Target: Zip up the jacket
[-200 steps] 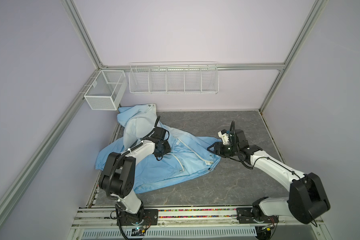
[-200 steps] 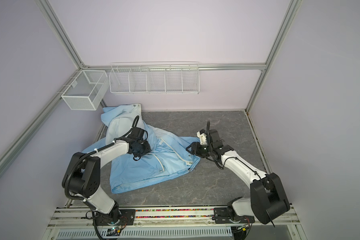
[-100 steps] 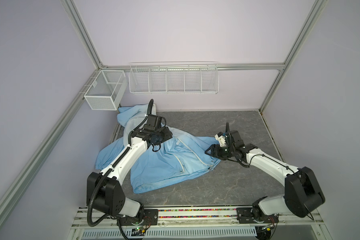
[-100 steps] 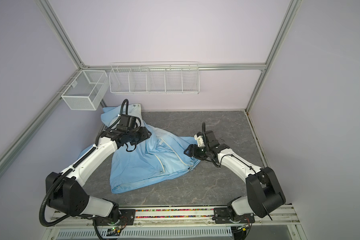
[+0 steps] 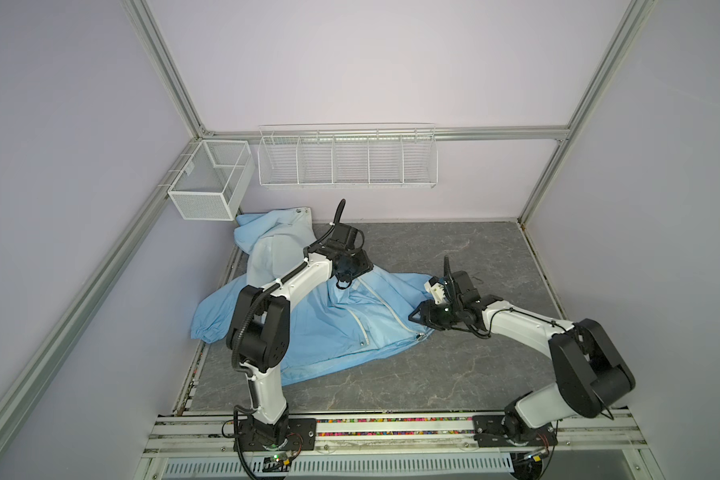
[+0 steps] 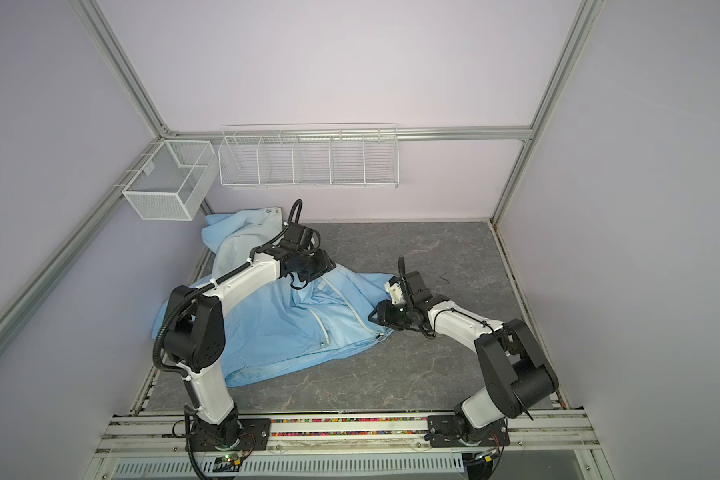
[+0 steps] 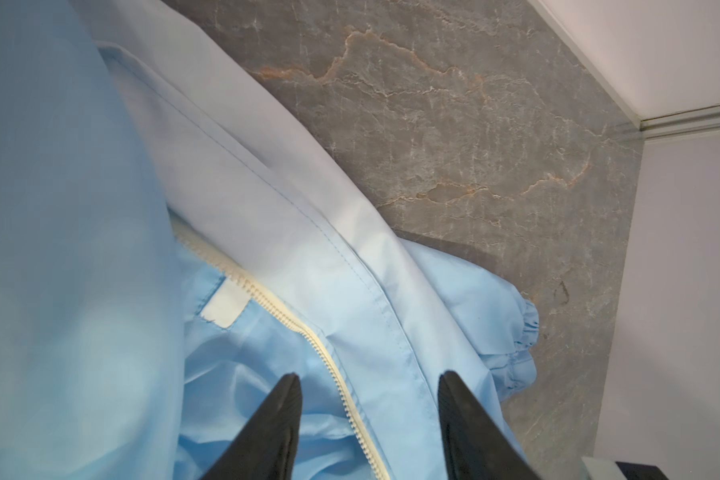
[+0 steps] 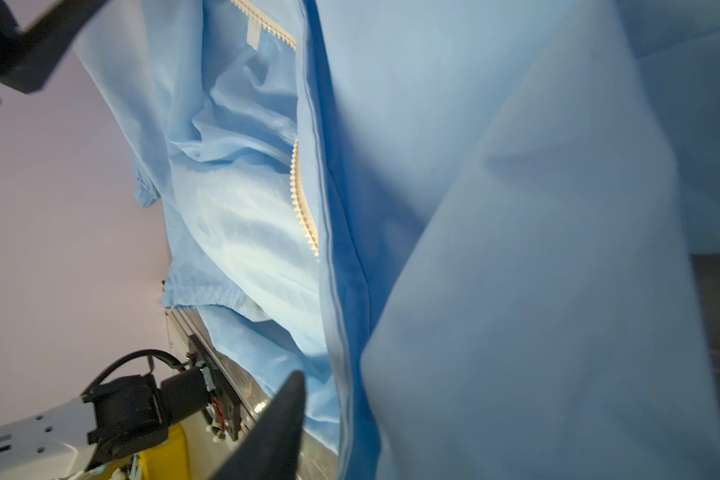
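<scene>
The jacket (image 5: 329,328) is lying crumpled across the left-centre of both top views, its hood reaching toward the upper left corner of the floor and its hem trailing toward the lower middle. Its front is lying open: the two cream halves of the zipper (image 5: 360,328) are running apart from each other down the cloth. By my reading the zipping is not yet begun, and the bottom ends are waiting to be brought together, seated and drawn up. I cannot make out the slider. The left gripper (image 7: 368,376) is hovering near the collar end with its jaws spread, straddling one zipper half without pinching it. The right gripper (image 5: 418,322) is sitting at the hem's right edge. In the right wrist view only one finger (image 8: 283,415) is showing while cloth is covering the rest, so I cannot tell whether it is clamping anything. Pale lilac walls (image 5: 371,62) are enclosing the cell, and a grey veined tabletop (image 5: 454,257) is lying bare on the right. A white wire rack (image 5: 346,158) is hanging along the back wall, and a smaller mesh basket (image 5: 208,183) is hanging at the upper left.
</scene>
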You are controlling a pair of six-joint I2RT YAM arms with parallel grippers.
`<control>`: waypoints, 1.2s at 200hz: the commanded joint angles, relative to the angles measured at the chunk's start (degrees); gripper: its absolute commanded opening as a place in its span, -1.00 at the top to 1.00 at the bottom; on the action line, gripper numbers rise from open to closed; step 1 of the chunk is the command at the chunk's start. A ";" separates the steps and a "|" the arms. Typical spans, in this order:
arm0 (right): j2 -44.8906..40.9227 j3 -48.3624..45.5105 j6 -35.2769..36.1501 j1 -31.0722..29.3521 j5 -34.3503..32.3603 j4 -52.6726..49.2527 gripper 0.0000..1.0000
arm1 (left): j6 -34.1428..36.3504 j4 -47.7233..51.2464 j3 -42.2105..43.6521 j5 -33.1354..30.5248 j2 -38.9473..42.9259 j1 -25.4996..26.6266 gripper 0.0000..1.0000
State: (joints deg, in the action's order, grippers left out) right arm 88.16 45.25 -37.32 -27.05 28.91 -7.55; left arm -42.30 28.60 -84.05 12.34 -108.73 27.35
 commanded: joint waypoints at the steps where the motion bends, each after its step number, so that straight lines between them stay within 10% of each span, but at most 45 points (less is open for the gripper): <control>1: 0.36 0.04 -2.43 -0.17 5.26 6.62 0.37 | -2.47 -5.57 0.56 1.68 -1.60 -1.69 -0.08; 37: -2.22 2.91 -3.81 0.87 6.50 5.21 0.86 | -5.30 -12.22 5.75 2.50 -2.64 -5.45 -0.14; 240: -8.88 -1.47 -13.83 8.40 14.25 15.58 0.86 | -9.66 -22.21 27.95 0.62 0.87 -20.06 -0.03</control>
State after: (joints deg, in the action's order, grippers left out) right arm 80.99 44.86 -49.84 -19.14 42.33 4.05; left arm -50.63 4.75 -60.47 15.59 -107.50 9.52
